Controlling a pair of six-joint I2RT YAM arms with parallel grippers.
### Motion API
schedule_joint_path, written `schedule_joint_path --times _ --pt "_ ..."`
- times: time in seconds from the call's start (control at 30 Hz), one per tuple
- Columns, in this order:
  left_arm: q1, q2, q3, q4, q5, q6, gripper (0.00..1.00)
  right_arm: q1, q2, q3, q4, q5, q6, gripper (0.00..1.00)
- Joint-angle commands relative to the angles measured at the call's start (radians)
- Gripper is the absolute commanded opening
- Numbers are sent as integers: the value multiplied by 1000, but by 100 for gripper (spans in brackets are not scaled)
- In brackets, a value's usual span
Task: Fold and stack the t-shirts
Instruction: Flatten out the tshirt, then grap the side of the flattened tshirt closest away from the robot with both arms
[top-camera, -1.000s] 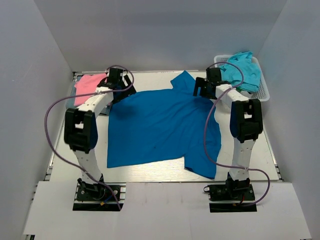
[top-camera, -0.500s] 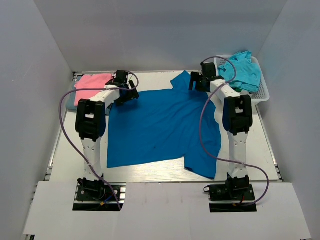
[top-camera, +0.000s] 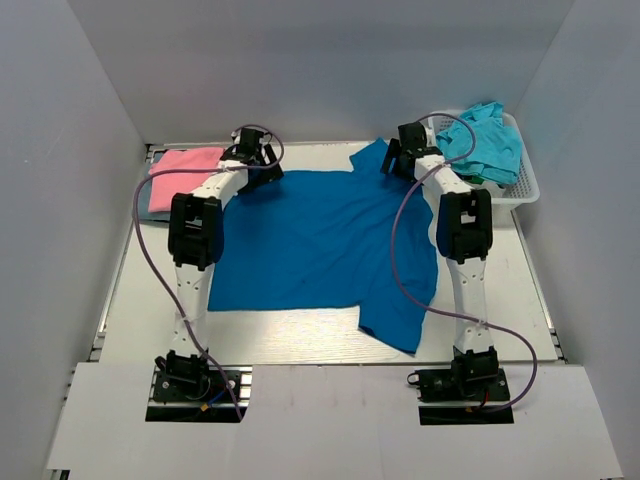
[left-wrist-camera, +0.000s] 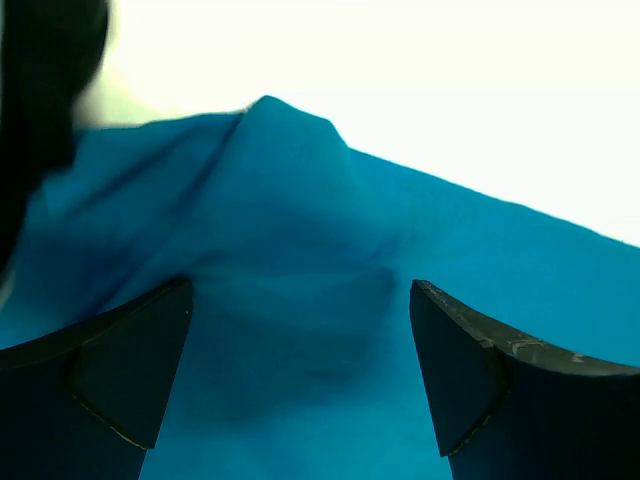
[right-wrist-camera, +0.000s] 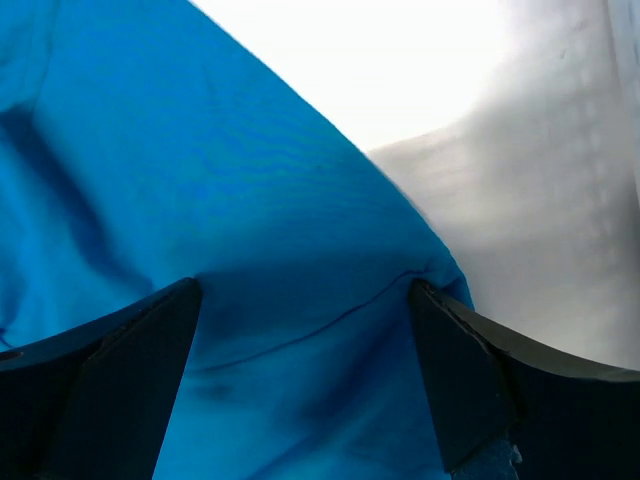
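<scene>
The large royal-blue t-shirt lies spread flat across the middle of the table, one sleeve hanging toward the near right. My left gripper is at its far left corner. In the left wrist view the gripper is open, with blue cloth between the spread fingers. My right gripper is at the far right sleeve. In the right wrist view it is open over a seamed blue edge. A pink t-shirt lies folded at the far left. A turquoise t-shirt sits in the basket.
The white lattice basket stands at the far right corner. A grey-blue edge shows under the pink t-shirt. Grey walls close in the table on three sides. Both arms stretch far out over the shirt's side edges.
Both grippers have moved toward the far edge of the table. The blue t-shirt has slid that way with them, and its near hem now lies farther from the arm bases.
</scene>
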Motion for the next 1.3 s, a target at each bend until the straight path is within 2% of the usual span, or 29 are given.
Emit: schedule_joint_path --times 0.0,0.17,0.27,0.4,0.43,0.47,0.5,0.53,0.63,0.67,0.7,0.73,0.77,0.83,0.87,0.93,0.97,1.03,1.13,1.27 --pt "7 87 90 -91 -12 7 100 -25 72 89 -57 69 26 90" --pt "7 55 116 -79 1 26 100 -16 52 112 -1 -19 -78 90" --pt "-4 -19 130 -55 21 72 100 7 -76 37 61 -114 -184 90" --pt "-13 -151 129 -120 56 94 100 50 -228 -21 37 -125 -240 90" --pt "-13 -189 103 -137 70 94 100 70 -317 -60 19 -132 -230 90" --pt "-13 -283 65 -153 70 79 100 76 -351 -122 -7 -134 -214 90" --pt "-13 -341 -47 -165 58 47 100 84 -385 -170 -10 -146 -192 90" --pt "-13 -400 -116 -183 42 22 100 88 -511 -292 -9 -201 -137 90" --pt "-13 -658 -415 -246 -34 -91 100 88 -692 -639 37 -294 -10 90" --pt "-13 -718 -486 -280 -94 -130 100 96 -772 -751 30 -304 12 90" --pt "-13 -775 -622 -315 -122 -172 100 104 -857 -802 23 -301 13 90" --pt "-2 -883 -690 -385 -140 -263 100 105 -897 -894 2 -299 15 90" --pt "9 -936 -823 -406 -156 -295 100 122 -1007 -1008 -22 -299 15 90" --pt "9 -1026 -937 -432 -185 -367 100 137 -1077 -1115 -106 -290 23 90" --pt "9 -1101 -1041 -423 -161 -377 100 148 -1180 -1176 -130 -272 44 90" --pt "9 -1154 -1124 -414 -166 -436 100 165 -1250 -1292 -215 -269 66 90" --pt "18 -1172 -1190 -394 -167 -450 100 168 -1358 -1319 -228 -272 85 90" --pt "27 -1199 -1244 -340 -192 -451 100 182 -1460 -1389 -257 -283 131 90" --pt "52 -1180 -1261 -273 -183 -460 100 188 -1586 -1465 -283 -318 182 90" --pt "72 -1101 -1261 -202 -208 -460 100 197 -1623 -1484 -342 -301 187 90"
